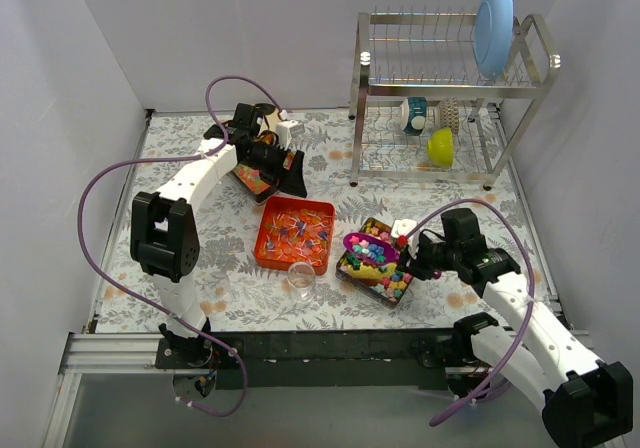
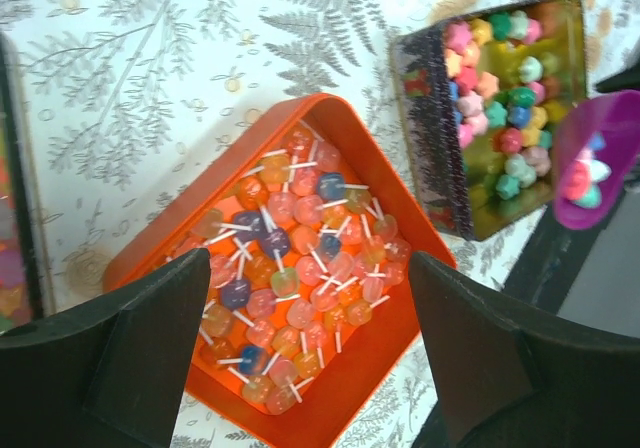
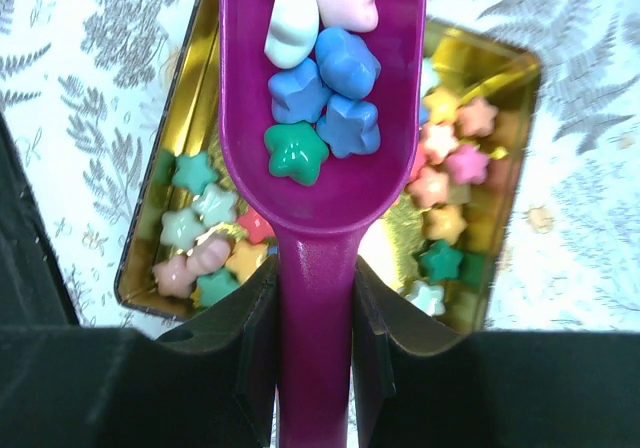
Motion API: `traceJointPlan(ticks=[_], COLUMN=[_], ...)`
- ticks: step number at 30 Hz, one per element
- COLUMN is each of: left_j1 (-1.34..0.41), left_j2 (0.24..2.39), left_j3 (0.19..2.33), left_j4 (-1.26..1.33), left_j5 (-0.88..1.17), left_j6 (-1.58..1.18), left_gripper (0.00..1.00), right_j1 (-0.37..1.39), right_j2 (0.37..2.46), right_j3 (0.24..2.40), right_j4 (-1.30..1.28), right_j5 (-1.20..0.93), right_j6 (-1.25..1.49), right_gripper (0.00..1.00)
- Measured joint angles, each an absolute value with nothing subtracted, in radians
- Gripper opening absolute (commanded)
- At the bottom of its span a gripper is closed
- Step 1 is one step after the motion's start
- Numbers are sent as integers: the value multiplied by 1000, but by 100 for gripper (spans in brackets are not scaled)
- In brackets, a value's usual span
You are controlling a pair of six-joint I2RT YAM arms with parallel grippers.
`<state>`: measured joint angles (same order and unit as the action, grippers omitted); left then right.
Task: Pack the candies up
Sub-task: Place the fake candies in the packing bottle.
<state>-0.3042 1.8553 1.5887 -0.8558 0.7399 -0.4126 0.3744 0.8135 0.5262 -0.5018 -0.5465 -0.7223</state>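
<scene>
Right wrist view shows the right jaws pinching the purple scoop (image 3: pixel 320 168) level over the gold tin (image 3: pixel 500 73), likely to keep its star candies (image 3: pixel 322 68) aboard, while the left jaws hang spread by the orange lollipop tray.

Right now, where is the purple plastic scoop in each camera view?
Top external: purple plastic scoop right of centre, over the gold tin.
Left wrist: right edge, by the tin.
Right wrist: centre, held by the right gripper, above the tin.
Shared landmark: the gold tin of star candies.
</scene>
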Motion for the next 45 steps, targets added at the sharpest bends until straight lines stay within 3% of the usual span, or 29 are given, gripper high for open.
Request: traceJointPlan(ticks=[4, 9, 12, 19, 23, 29, 45], left_j1=[-296, -270, -232, -26, 69, 76, 157], left_j2=[1845, 1770, 1702, 1527, 1445, 1358, 1160], left_j3=[1575, 1495, 1430, 1316, 1251, 1144, 952], left_j4=[-817, -770, -748, -733, -720, -702, -605], left_j5=[655, 513, 453, 413, 380, 318, 307], left_j6=[-442, -502, -548, -673, -715, -719, -748], left_gripper=[83, 88, 98, 98, 98, 98, 98], right_j1=[374, 374, 376, 432, 550, 696, 874], right_j2=[801, 921, 981, 1108, 1197, 1302, 1493], right_j3=[554, 775, 897, 1087, 1196, 1320, 1497], right_j4=[-481, -553, -600, -819, -943, -1076, -1200], right_j5=[-548, -584, -607, -613, -553, -467, -221], right_j6=[-691, -719, -770, -924, -1006, -1077, -1138], right_gripper=[1, 1, 1, 1, 1, 1, 1])
